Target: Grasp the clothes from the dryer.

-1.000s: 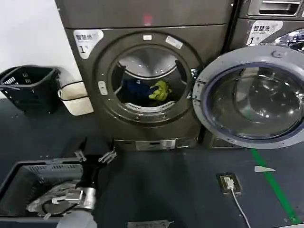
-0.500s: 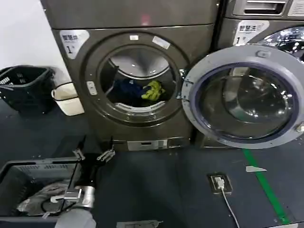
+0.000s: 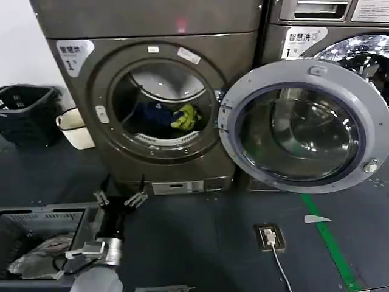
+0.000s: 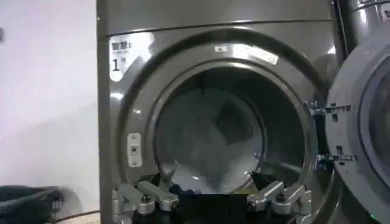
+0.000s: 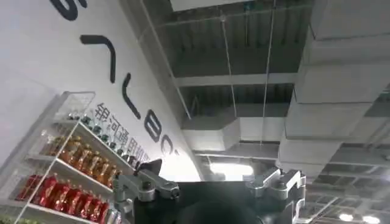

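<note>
The dryer [image 3: 91, 146] stands at the left centre, its grey-rimmed glass door [image 3: 243, 100] swung open to the right. In the steel drum lie the clothes: a yellow-green piece [image 3: 185, 117] beside a navy piece [image 3: 152, 112]. My left gripper [image 3: 119, 199] hovers low over the floor in front of the dryer, below the porthole, open and empty. In the left wrist view the left gripper [image 4: 210, 193] faces the drum [image 4: 210, 143], with a bit of the navy piece [image 4: 182, 191] between its spread fingers. My right gripper [image 5: 213, 182] points up at a ceiling, open and empty.
A grey basket [image 3: 36, 214] holding pale fabric sits at the bottom left beside my left arm. A black basket [image 3: 24, 109] and a white tub [image 3: 76, 129] stand left of the dryer. A second machine [image 3: 316, 24] is behind the open door. A floor socket [image 3: 270, 236] with its cable and a green line [image 3: 328, 243] lie to the right.
The whole scene has slid left in the head view: dryer, door and baskets sit further left than before. The left gripper holds the same spot in the frame, still open.
</note>
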Controlling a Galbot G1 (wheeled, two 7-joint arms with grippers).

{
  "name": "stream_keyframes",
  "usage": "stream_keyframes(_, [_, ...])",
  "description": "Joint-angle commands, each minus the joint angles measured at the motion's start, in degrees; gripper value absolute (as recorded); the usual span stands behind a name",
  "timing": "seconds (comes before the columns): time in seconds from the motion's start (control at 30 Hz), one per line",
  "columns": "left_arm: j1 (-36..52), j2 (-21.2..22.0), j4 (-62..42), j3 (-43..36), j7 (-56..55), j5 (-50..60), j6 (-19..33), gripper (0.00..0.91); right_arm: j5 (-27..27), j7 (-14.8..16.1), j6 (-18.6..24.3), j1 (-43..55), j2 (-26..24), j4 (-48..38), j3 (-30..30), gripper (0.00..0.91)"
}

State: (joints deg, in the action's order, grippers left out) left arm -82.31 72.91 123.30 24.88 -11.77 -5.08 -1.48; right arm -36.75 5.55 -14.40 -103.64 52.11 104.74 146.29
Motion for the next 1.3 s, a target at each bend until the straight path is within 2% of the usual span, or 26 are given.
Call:
stream_keyframes(0.03, [-0.06,-0.12,0.06,0.03,0.02,-0.03,0.01,0.907,-0.03,0.01,0.02,-0.04,0.02,-0.02,0.07,0.907])
stream_keyframes(0.67, [-0.2,-0.14,0.96,0.28,0.05,-0.07,0.05,0.907,-1.75,0.3,7.58,-1.3,0.44,-0.9,0.28,0.907])
stream_keyframes(1.3, [1.5,-0.21,-0.12,0.42,0.05,-0.69,-0.24,0.907,-1.55,0.83,8.65,-1.08,0.39,-1.33,0.2,0.907])
